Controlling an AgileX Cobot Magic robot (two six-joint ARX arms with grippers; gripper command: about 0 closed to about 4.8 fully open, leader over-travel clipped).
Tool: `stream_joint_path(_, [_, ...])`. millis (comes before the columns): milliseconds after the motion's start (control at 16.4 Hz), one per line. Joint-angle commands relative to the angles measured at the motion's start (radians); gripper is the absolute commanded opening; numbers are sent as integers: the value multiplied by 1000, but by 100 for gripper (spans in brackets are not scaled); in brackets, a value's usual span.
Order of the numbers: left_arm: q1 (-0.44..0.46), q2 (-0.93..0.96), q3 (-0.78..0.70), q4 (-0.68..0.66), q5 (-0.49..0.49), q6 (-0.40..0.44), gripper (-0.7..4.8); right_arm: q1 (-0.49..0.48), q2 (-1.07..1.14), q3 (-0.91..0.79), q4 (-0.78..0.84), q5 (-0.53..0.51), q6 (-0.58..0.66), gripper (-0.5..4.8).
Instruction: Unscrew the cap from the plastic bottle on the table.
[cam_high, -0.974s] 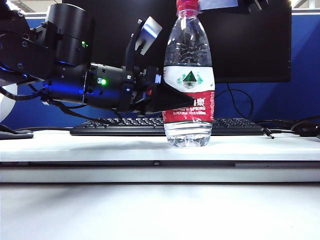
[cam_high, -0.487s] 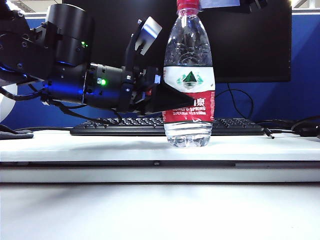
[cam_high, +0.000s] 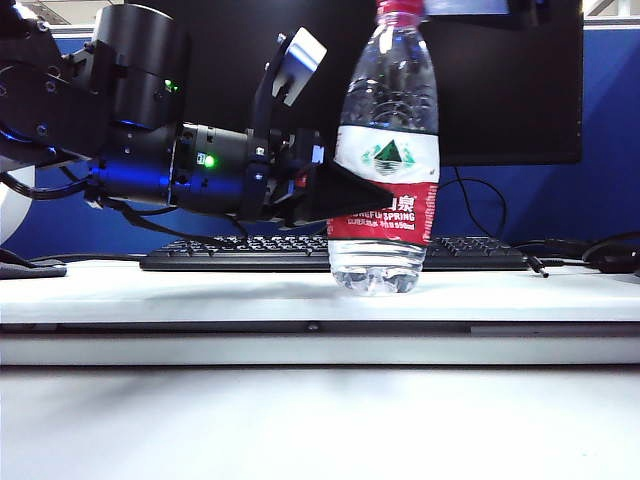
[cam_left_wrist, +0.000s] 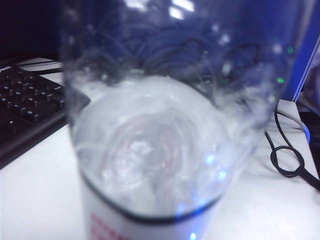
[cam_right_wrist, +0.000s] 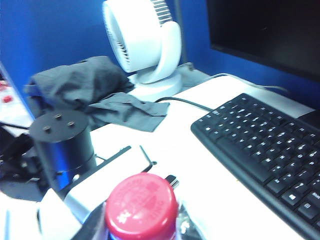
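The plastic bottle (cam_high: 388, 90), clear with a red-and-white label, stands on the white table (cam_high: 200, 290) and leans with its top to the right. My left gripper (cam_high: 345, 195) reaches in from the left and is shut on the bottle at label height. In the left wrist view the bottle (cam_left_wrist: 160, 125) fills the picture, blurred. The red cap (cam_high: 400, 10) sits on the neck at the top edge. My right gripper (cam_high: 428, 6) is at the cap from the right, mostly cut off, and grips it. The right wrist view looks out over the cap (cam_right_wrist: 141, 205); the fingers do not show there.
A black keyboard (cam_high: 250, 255) lies behind the bottle, in front of a dark monitor (cam_high: 500, 90). A white fan (cam_right_wrist: 145, 45) and a grey cloth (cam_right_wrist: 85, 85) sit further back. Black cables (cam_left_wrist: 287, 157) trail on the table beside the bottle.
The bottle's top and cap have swung to the right, tipping the bottle, and the right gripper above has shifted right with them. The left gripper has stayed put.
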Motion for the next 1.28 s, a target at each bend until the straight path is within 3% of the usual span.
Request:
stream_joint_path(61, [5, 8, -11, -68, -6, -4, 35, -11, 7, -3, -31, -27, 5, 134])
stream_joint_path(365, [5, 8, -12, -68, -6, -4, 35, -11, 84, -3, 23, -157, 18, 135])
stream_joint_path(791, [5, 8, -11, -68, -7, -3, 35, -11, 96, 12, 79, -156, 33, 135])
stream_joint_path(913, [5, 8, -11, -68, -7, -3, 35, -11, 96, 12, 129, -104, 92, 135])
stream_joint_path(1278, [5, 8, -11, -68, -7, -3, 35, -11, 96, 15, 219, -100, 148, 135])
